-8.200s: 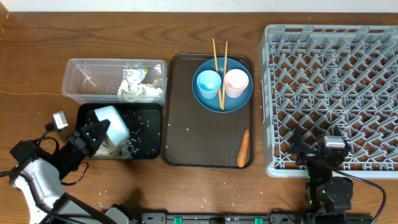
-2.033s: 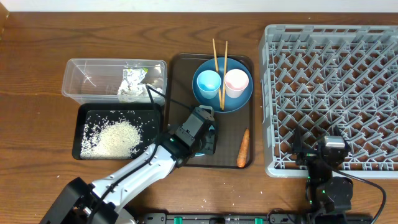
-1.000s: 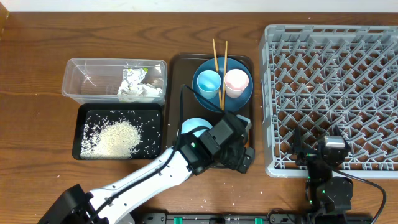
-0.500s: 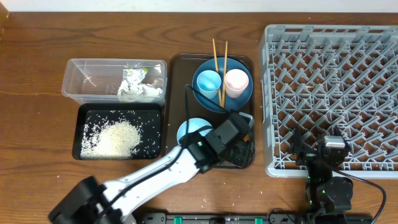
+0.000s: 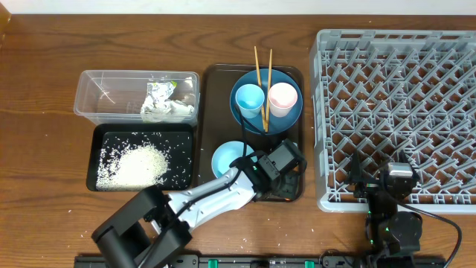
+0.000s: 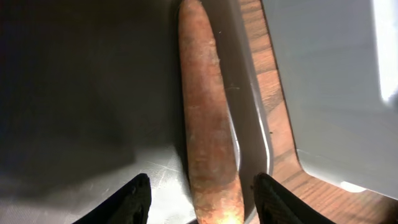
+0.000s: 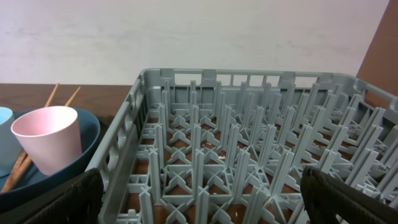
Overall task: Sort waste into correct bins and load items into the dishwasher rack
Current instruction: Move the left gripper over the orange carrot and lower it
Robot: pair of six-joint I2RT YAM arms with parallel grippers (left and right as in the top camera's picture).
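An orange carrot (image 6: 208, 124) lies along the right rim of the brown serving tray (image 5: 212, 130). My left gripper (image 6: 202, 199) is down over it with one finger on each side; a gap shows on both sides, so it stands open. From overhead the left gripper (image 5: 286, 184) hides the carrot. A white-blue bowl (image 5: 228, 158) sits on the tray beside it. The blue plate (image 5: 286, 119) carries a light blue cup (image 5: 249, 99), a pink cup (image 5: 282, 98) and chopsticks (image 5: 262, 67). My right gripper (image 7: 211, 199) is wide open at the dishwasher rack (image 5: 401, 97).
A clear tub (image 5: 111, 97) at the left holds crumpled tissue (image 5: 167, 112) and a printed wrapper (image 5: 160, 92). In front of it a black tray (image 5: 95, 160) holds a heap of rice (image 5: 137, 165). A few grains lie on the wooden table.
My left gripper has come down over the carrot at the tray's right rim and its jaws have opened around it. The right arm has not moved.
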